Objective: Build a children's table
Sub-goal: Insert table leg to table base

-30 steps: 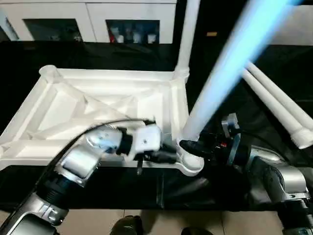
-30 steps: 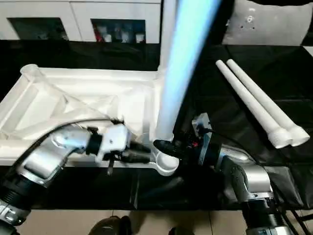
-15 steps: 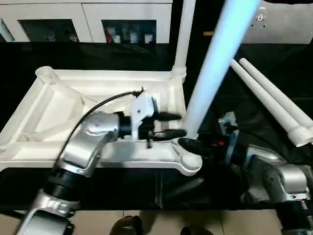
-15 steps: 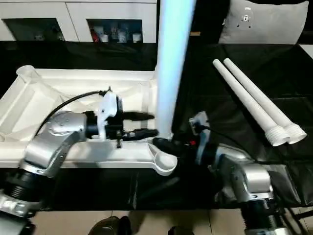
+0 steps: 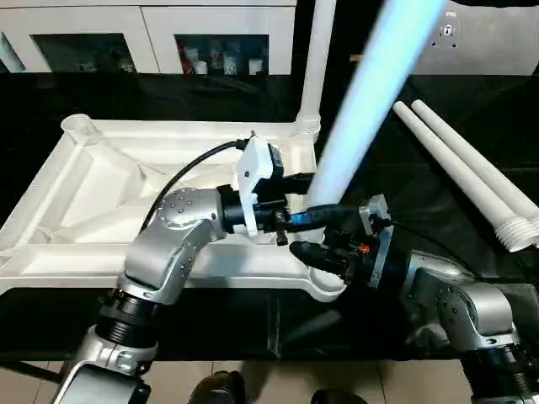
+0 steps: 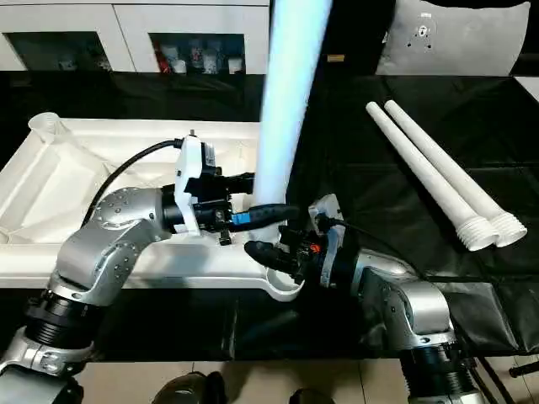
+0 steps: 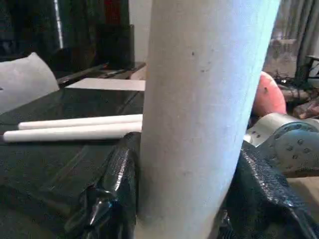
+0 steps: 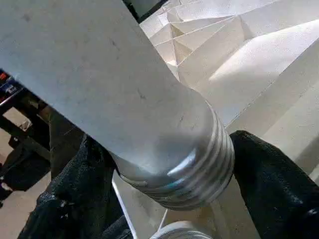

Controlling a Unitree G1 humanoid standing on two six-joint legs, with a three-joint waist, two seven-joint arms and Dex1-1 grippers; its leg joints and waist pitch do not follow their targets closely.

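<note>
While the upturned white tabletop (image 5: pixel 101 202) lies ribbed side up on the black-covered surface (image 5: pixel 404 177), the left eye view shows one leg already standing in the far corner socket (image 5: pixel 308 126) and a second leg (image 5: pixel 354 109) held slanting over the near corner socket (image 5: pixel 324 282); the left gripper (image 5: pixel 305 199) clasps its lower shaft and the right gripper (image 5: pixel 316 250) pinches just beneath, near the collar, probably so one steadies the tube while the other guides the thread into the socket. In the right eye view the same leg leans up out of the frame, its base not yet seated, and two spare legs (image 6: pixel 438 181) lie side by side close together on the surface, collars toward the robot, ready for later corners. In the left wrist view the black fingers (image 7: pixel 117 174) sit on either side of the pale tube, touching it, so that gripper is clamped on the leg. In the right wrist view the threaded collar (image 8: pixel 199 164) sits between the two dark fingers (image 8: pixel 269 174), gripped there and hanging just above the socket rim, the ribbed underside beyond; the tilt likely needs straightening before the threads can catch.
</note>
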